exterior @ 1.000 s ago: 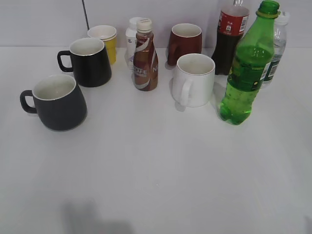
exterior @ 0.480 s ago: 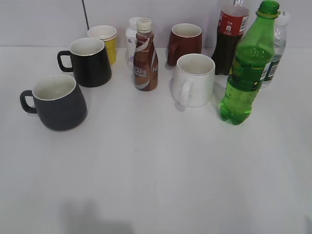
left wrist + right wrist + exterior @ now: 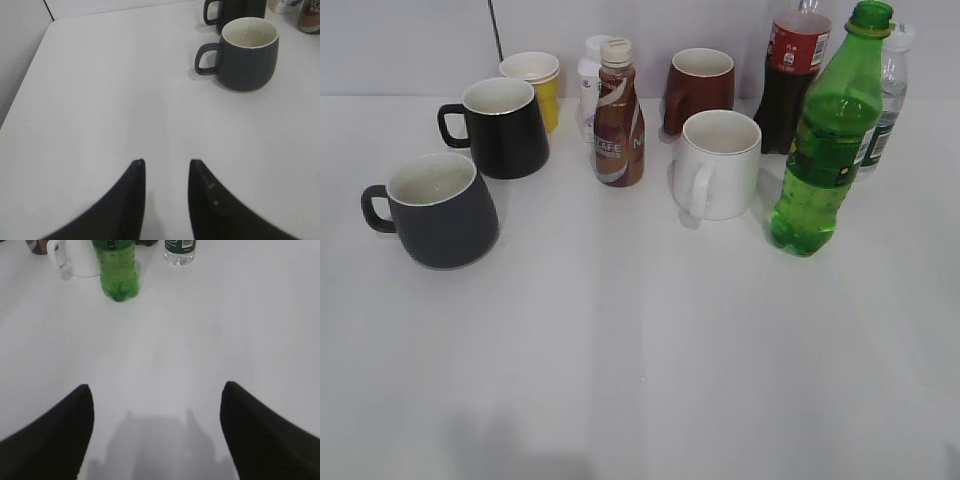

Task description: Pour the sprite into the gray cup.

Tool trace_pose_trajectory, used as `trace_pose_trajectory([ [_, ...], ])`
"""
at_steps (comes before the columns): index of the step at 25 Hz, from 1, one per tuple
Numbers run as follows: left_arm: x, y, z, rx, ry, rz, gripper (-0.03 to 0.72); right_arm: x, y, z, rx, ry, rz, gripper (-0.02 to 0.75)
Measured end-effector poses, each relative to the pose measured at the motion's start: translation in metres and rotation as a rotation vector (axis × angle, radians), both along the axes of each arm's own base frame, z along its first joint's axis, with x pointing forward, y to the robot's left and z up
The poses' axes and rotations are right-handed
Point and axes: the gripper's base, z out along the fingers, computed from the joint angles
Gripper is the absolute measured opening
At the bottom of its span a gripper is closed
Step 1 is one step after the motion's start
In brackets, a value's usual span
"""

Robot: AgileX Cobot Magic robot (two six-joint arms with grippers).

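- Pouring was not yet started; the sprite (image 3: 828, 150) was seen standing upright on the table's (image 3: 650, 350) right side, cap on, beside the white mug (image 3: 717, 165).
- The gray cup (image 3: 438, 208) was seen well apart on the left, looking empty.
- The right gripper (image 3: 157, 405) was spread wide, the left gripper (image 3: 166, 172) narrow; nothing was held.
- "AFE" was read on the brown bottle (image 3: 618, 115); other labels were too small.

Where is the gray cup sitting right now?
In the exterior view the gray cup stands upright at the table's far left, handle pointing left, just in front of the black mug; the left wrist view shows it ahead, right of centre.
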Motion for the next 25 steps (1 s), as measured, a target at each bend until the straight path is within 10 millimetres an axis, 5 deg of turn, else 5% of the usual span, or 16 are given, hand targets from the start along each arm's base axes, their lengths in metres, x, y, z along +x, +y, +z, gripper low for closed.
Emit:
trace_pose_trajectory([
  [11, 0.0, 0.0, 0.001, -0.004, -0.011, -0.003, 0.236, 0.0, 0.0, 0.0, 0.0, 0.0, 0.0, 0.587],
  [15, 0.006, -0.004, 0.029, -0.048, -0.286, -0.036, 0.236, 0.0, 0.0, 0.0, 0.0, 0.0, 0.0, 0.587],
  [20, 0.034, -0.007, 0.065, -0.067, -0.745, -0.054, 0.238, 0.0, 0.0, 0.0, 0.0, 0.0, 0.0, 0.587],
  [25, 0.091, -0.011, 0.057, -0.057, -0.772, -0.061, 0.238, 0.0, 0.0, 0.0, 0.0, 0.0, 0.0, 0.587],
])
